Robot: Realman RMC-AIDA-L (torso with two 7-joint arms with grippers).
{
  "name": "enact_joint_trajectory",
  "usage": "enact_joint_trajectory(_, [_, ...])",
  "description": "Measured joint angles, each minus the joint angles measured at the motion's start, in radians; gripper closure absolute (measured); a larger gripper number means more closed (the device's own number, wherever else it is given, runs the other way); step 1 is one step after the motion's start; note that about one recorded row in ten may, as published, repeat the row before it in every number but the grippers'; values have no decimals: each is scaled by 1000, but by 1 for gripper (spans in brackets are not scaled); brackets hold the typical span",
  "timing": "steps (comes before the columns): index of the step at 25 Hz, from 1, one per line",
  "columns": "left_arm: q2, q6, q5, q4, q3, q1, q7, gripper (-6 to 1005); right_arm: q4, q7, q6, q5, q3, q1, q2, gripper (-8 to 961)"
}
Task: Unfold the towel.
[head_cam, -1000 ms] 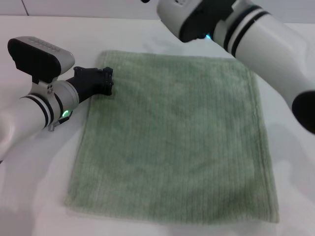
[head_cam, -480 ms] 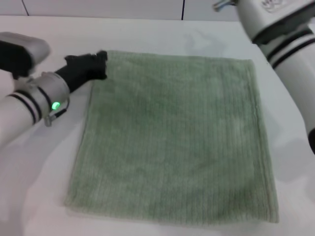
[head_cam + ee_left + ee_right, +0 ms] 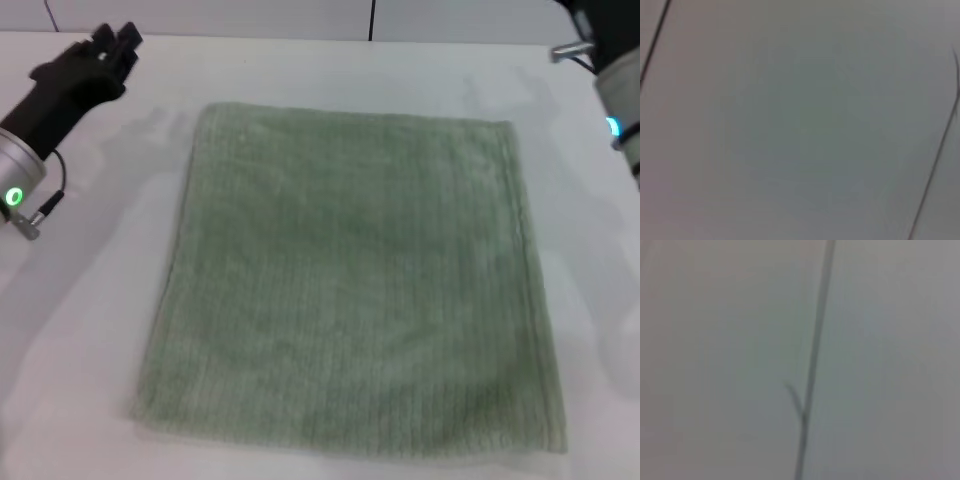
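The towel (image 3: 350, 280) is a pale sage-green, ribbed terry cloth. It lies spread flat as one roughly square sheet on the white table (image 3: 80, 330), with its hemmed edges showing all round. My left gripper (image 3: 118, 40) is black and open. It is raised off the table at the far left, clear of the towel's far left corner and holding nothing. Only part of my right arm (image 3: 620, 90) shows at the far right edge; its gripper is out of view. Both wrist views show only a blurred grey surface with thin dark lines.
A wall of pale panels with a dark seam (image 3: 371, 20) runs behind the table's far edge. Bare white table surrounds the towel on every side.
My left gripper has left the towel's far left corner and moved up and away to the far left. My right arm has pulled back from above the towel to the right edge.
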Motion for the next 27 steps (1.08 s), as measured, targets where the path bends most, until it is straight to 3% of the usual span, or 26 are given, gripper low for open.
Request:
enact_joint_trajectory(2, [-4,6,0,-1,-36,7,17,736,58,39,-54,0,20,-7,1,255])
enact_joint_trajectory(6, [-7,12,-7,-8,-72,8,60,546,112,46,-86,5,48,-10,2,232])
enact_joint_trajectory(9, [-10,12,-10,-10,-87,8,81,458,134,46,-105,24,52,-10,2,215])
enact_joint_trajectory(14, [-19,65,-53,-80,-165,-17,191,310,190,46,-211,178,45,-18,6,215])
enact_joint_trajectory(20, [-19,131,-193,-207,-185,-66,359,186,226,47,-219,247,44,-19,6,215])
enact_joint_trajectory(27, [-13,127,-254,-272,-186,-100,423,186,265,47,-208,249,35,-13,7,215])
